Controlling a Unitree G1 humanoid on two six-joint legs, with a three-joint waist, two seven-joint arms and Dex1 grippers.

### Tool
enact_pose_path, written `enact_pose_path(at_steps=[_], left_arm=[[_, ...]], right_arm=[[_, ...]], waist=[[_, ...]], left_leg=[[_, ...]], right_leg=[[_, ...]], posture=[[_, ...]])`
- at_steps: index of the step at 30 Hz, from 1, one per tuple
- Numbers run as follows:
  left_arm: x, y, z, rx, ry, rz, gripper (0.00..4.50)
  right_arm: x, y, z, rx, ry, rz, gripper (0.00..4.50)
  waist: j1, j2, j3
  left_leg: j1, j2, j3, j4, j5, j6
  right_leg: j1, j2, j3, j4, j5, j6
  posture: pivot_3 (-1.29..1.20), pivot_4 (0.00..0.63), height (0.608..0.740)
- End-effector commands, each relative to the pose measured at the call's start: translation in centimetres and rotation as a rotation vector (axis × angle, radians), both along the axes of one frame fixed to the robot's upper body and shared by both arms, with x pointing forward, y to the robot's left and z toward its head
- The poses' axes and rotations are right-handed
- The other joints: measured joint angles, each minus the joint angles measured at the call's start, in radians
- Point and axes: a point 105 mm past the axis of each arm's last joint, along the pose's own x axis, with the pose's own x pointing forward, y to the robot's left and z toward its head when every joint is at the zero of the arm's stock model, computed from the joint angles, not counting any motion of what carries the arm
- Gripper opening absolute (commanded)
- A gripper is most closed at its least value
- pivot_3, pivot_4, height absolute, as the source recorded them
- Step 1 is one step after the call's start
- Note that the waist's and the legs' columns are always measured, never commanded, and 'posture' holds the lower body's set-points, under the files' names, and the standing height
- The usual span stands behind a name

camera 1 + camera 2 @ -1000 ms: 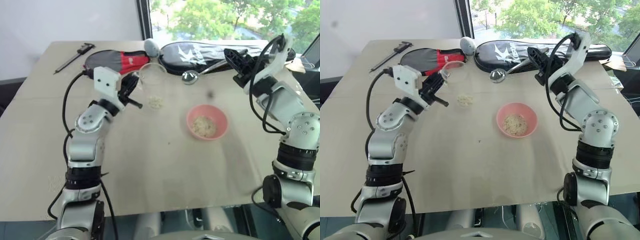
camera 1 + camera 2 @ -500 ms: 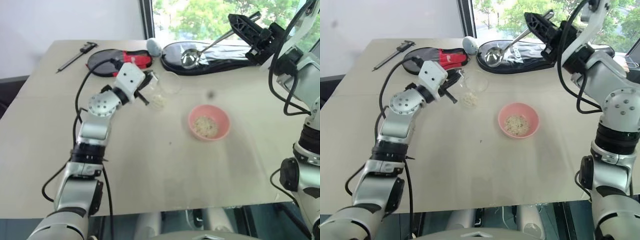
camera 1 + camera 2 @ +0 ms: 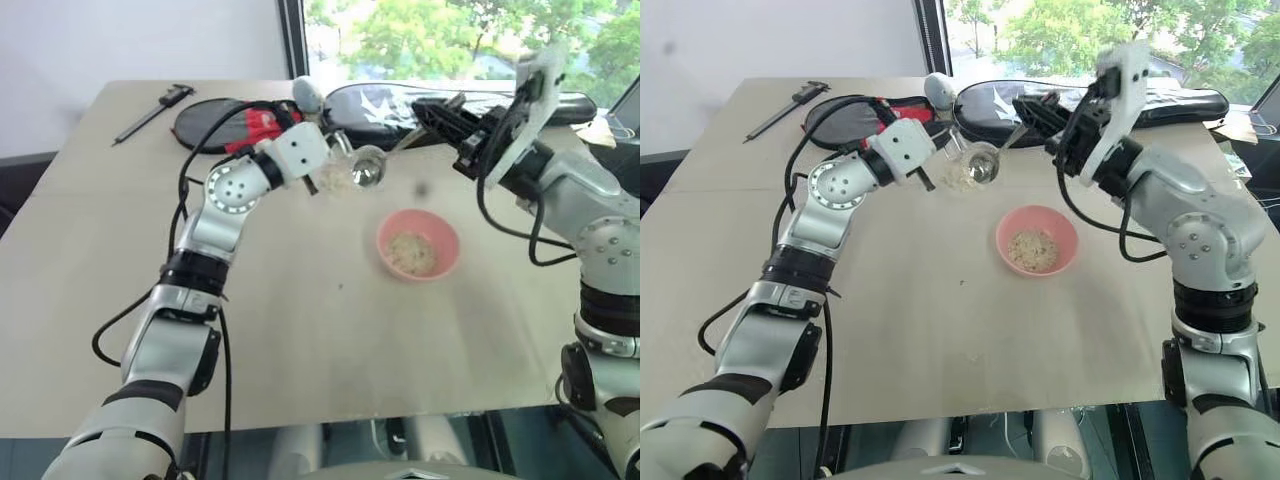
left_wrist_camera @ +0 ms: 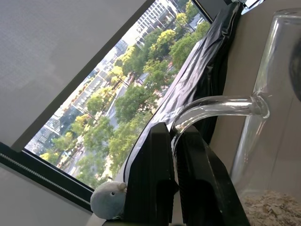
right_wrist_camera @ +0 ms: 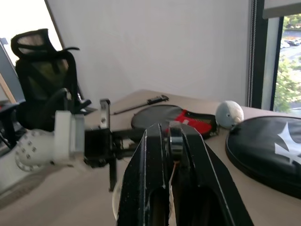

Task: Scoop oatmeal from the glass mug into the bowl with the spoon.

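Oatmeal (image 3: 958, 178) sits low in the tilted mug (image 3: 962, 163), held above the surface (image 3: 940, 330) by the left gripper (image 4: 175, 141) clamped on its handle. Right gripper (image 3: 1032, 108), tight on the spoon (image 3: 985, 165), should dip gently, lift level, then cross to the bowl (image 3: 1037, 240).

— Setting? Office or lab room, upper floor.
— Evidence? Beige table (image 3: 940, 330) against a plain white wall (image 3: 140, 40); black mesh office chair (image 5: 44, 80); large window (image 4: 117, 99) overlooking treetops and city buildings far below.
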Motion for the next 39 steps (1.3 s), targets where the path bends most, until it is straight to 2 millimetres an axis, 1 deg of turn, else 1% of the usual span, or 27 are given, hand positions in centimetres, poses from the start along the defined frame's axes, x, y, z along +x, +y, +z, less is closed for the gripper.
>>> enact_pose_path(at_steps=[1,6,7,11,16,20,22,24,28,31,33,39], left_arm=[[-0.5,-0.4,2.8,-0.047,-0.061,-0.045,0.08],[-0.6,-1.2,2.9,-0.073,0.004,-0.097,0.08],[-0.6,-1.3,2.9,-0.083,0.021,-0.107,0.08],[-0.6,-1.6,2.8,-0.067,0.061,-0.130,0.08],[-0.5,-1.8,2.6,-0.038,0.083,-0.139,0.08],[-0.3,-1.9,2.8,-0.035,0.076,-0.142,0.08],[-0.2,-1.9,2.7,-0.031,0.074,-0.144,0.08],[-0.2,-2.0,2.6,-0.032,0.075,-0.149,0.08],[-0.2,-2.4,2.6,-0.038,0.076,-0.158,0.08],[-0.2,-2.6,2.6,-0.054,0.074,-0.164,0.08],[-0.2,-2.6,2.5,-0.062,0.075,-0.165,0.08],[-0.1,-2.2,1.0,-0.143,0.110,-0.147,0.08]], right_arm=[[0.3,0.2,0.1,-0.014,-0.090,-0.042,0.00],[1.4,1.2,-1.6,-0.031,-0.131,-0.079,0.00],[1.5,1.4,-1.9,-0.026,-0.133,-0.081,0.00],[2.1,1.9,-2.7,-0.010,-0.153,-0.099,0.00],[2.2,2.3,-3.5,-0.047,-0.183,-0.094,0.00],[1.8,2.9,-4.7,-0.020,-0.084,-0.026,0.00],[1.6,3.0,-5.0,0.027,-0.017,0.002,0.00],[1.4,3.2,-5.2,0.039,0.022,0.027,0.00],[1.9,3.0,-5.7,0.108,0.127,0.021,0.00],[2.7,2.6,-6.3,0.155,0.210,-0.025,0.00],[2.9,2.4,-6.4,0.178,0.245,-0.034,0.00],[4.3,0.2,-5.5,0.314,0.405,-0.113,0.00]], waist=[[-0.001,0.000,0.000],[-0.002,0.000,0.000],[-0.002,0.000,0.000],[-0.002,0.000,0.000],[-0.002,0.000,0.000],[-0.002,0.000,0.000],[-0.002,0.000,0.000],[-0.002,0.000,0.000],[-0.002,0.000,0.000],[-0.002,0.000,0.000],[-0.002,0.000,0.000],[-0.002,0.000,0.000]], left_leg=[[0.000,0.000,0.000,0.000,0.000,0.000],[0.000,0.000,0.000,0.000,0.000,-0.001],[0.000,0.000,0.000,0.000,0.002,-0.003],[0.000,0.000,0.000,0.000,0.002,-0.004],[0.000,0.000,0.000,0.000,0.002,-0.004],[0.000,0.000,0.000,0.000,0.003,-0.004],[0.001,0.000,0.000,0.000,0.003,-0.004],[0.001,0.000,0.000,0.000,0.003,-0.005],[0.001,0.000,0.000,0.001,0.003,-0.005],[0.001,0.000,0.000,0.001,0.003,-0.005],[0.001,0.000,0.000,0.001,0.003,-0.005],[0.001,0.000,0.000,0.001,0.003,-0.005]], right_leg=[[0.000,0.000,0.000,0.000,0.000,0.000],[0.000,0.000,0.000,0.001,0.000,0.000],[0.000,0.000,0.000,0.001,0.000,0.000],[0.000,0.000,0.000,0.001,0.000,0.000],[0.000,0.000,0.000,0.001,0.000,0.000],[0.000,0.000,0.000,0.001,0.000,0.000],[0.000,0.000,0.000,0.001,0.000,0.000],[0.000,0.001,0.000,0.002,0.000,0.000],[0.000,0.000,0.000,0.001,0.000,0.000],[0.000,0.000,0.000,0.002,0.000,0.000],[0.000,0.000,0.000,0.002,0.000,0.000],[0.000,0.000,0.000,0.003,0.000,0.000]], posture=[[0.00,0.150,0.740],[0.00,0.150,0.740],[0.00,0.150,0.740],[0.00,0.150,0.740],[0.00,0.150,0.740],[0.00,0.150,0.740],[0.00,0.150,0.740],[0.00,0.150,0.740],[0.00,0.150,0.740],[0.00,0.150,0.740],[0.00,0.150,0.740],[0.00,0.150,0.740]])
